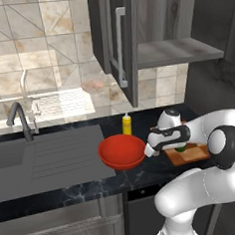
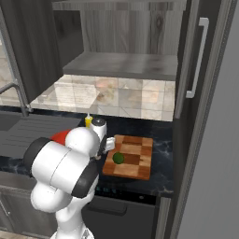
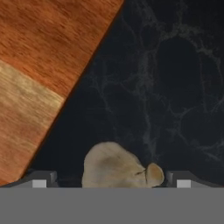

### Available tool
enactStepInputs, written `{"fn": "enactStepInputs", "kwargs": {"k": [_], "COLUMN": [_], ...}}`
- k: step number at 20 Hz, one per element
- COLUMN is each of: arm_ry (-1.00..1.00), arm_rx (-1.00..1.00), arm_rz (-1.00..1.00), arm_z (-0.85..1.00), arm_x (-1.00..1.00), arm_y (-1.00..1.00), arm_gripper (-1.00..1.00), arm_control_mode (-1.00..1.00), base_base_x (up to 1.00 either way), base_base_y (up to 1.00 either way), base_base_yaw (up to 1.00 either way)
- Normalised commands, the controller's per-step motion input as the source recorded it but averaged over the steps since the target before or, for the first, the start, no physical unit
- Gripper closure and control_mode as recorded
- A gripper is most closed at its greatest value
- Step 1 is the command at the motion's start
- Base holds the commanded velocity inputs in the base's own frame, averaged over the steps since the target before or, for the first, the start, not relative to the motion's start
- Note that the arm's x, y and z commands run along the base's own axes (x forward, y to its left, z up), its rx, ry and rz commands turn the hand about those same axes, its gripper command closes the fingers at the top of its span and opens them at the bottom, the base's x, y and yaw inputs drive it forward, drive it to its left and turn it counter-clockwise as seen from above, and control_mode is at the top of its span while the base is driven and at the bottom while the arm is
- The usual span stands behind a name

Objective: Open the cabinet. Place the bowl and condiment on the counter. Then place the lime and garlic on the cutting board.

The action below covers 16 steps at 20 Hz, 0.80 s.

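Observation:
The cabinet stands open with a bare shelf. On the counter sit the red bowl and, behind it, the yellow condiment. The lime rests on the cutting board. My gripper is open and low, just off the board's left edge. The pale garlic shows between its two fingertips, over black counter rather than board. I cannot tell whether the fingers touch it. In the left base view the gripper hangs between bowl and board.
The open cabinet doors jut out above the work area. A grey sink and drainboard with a faucet lie to the left. My own arm covers most of the bowl from the right.

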Motion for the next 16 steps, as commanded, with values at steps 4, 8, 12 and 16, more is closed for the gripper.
{"fn": "enactStepInputs", "kwargs": {"k": [4,8,12,16], "arm_ry": [0.0,-0.01,-0.02,0.0], "arm_rx": [0.0,-0.04,-0.06,-0.03], "arm_rz": [0.2,0.18,0.12,0.06], "arm_z": [-0.22,-0.12,0.0,-0.02], "arm_x": [0.21,0.06,-0.11,-0.35], "arm_y": [0.0,0.0,0.0,0.0], "arm_gripper": [-1.0,-1.0,-1.0,-1.0], "arm_control_mode": [-1.0,-1.0,-1.0,-1.0], "base_base_x": [0.0,0.0,0.0,0.0], "base_base_y": [0.0,0.0,0.0,0.0], "base_base_yaw": [0.0,0.0,0.0,0.0]}}
